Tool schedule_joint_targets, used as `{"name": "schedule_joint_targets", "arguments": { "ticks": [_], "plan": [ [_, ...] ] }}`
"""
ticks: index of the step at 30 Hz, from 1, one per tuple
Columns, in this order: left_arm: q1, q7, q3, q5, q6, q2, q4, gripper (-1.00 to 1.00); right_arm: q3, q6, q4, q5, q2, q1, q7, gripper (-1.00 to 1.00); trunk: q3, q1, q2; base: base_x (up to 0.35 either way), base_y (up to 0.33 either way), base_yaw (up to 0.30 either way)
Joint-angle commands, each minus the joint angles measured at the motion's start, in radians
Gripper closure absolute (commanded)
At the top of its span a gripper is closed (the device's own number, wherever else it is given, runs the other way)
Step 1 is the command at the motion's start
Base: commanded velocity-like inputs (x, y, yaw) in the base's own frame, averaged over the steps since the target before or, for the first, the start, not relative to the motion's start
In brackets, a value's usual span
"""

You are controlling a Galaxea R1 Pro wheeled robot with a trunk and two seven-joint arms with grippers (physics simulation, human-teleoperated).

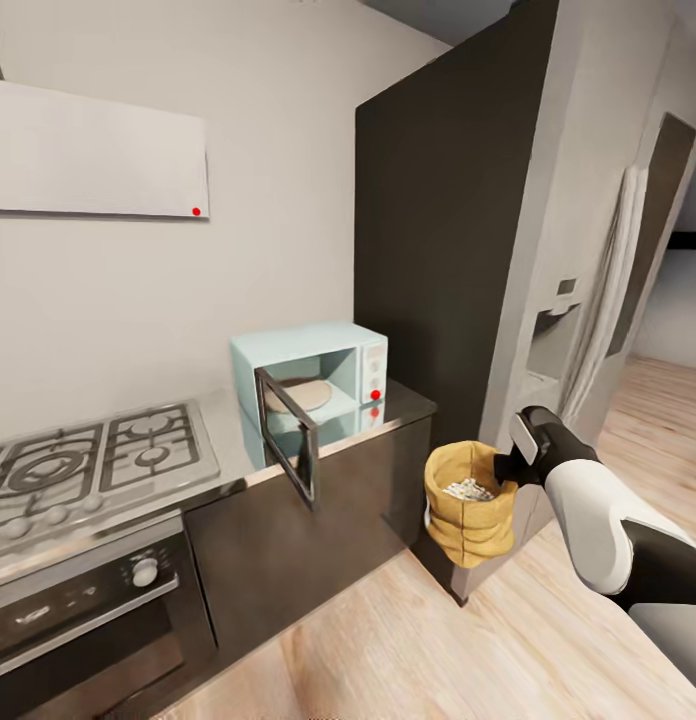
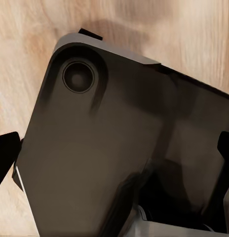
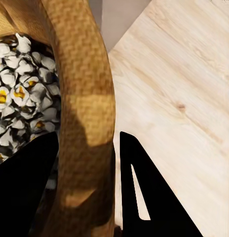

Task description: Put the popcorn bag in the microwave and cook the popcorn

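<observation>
Right gripper (image 3: 90, 182) pinching popcorn bag (image 1: 471, 505) rim.

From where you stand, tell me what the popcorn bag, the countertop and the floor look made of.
The popcorn bag, clamped at its rolled rim by the right pincer, looks like coarse tan woven cloth: a weave pattern shows on the rim. The countertop appears to be brushed steel, grey and faintly mirroring the microwave. The floor seems pale wood planking with visible grain and seams.

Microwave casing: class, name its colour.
Pale mint-blue; the microwave shows best in the head view.
</observation>
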Motion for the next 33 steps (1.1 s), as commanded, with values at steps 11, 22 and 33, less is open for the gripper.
{"name": "schedule_joint_targets", "arguments": {
  "ticks": [11, 22, 33],
  "plan": [
    [0.000, -0.001, 0.001, 0.003, -0.002, 0.000, -0.002, -1.00, -0.008, 0.003, -0.001, 0.009, 0.001, -0.001, 0.003, 1.00, -0.001, 0.000, -0.001, -0.037, -0.053, 0.259],
    [0.000, -0.001, 0.001, 0.003, -0.003, 0.000, -0.002, -1.00, -0.008, 0.003, -0.001, 0.009, 0.000, -0.001, 0.003, 1.00, -0.001, 0.000, -0.001, 0.000, 0.000, 0.268],
    [0.000, -0.001, 0.001, 0.003, -0.003, 0.000, -0.002, -1.00, -0.009, 0.003, -0.001, 0.011, -0.001, -0.001, 0.003, 1.00, -0.001, 0.000, -0.001, 0.000, 0.000, 0.142]
  ]
}}
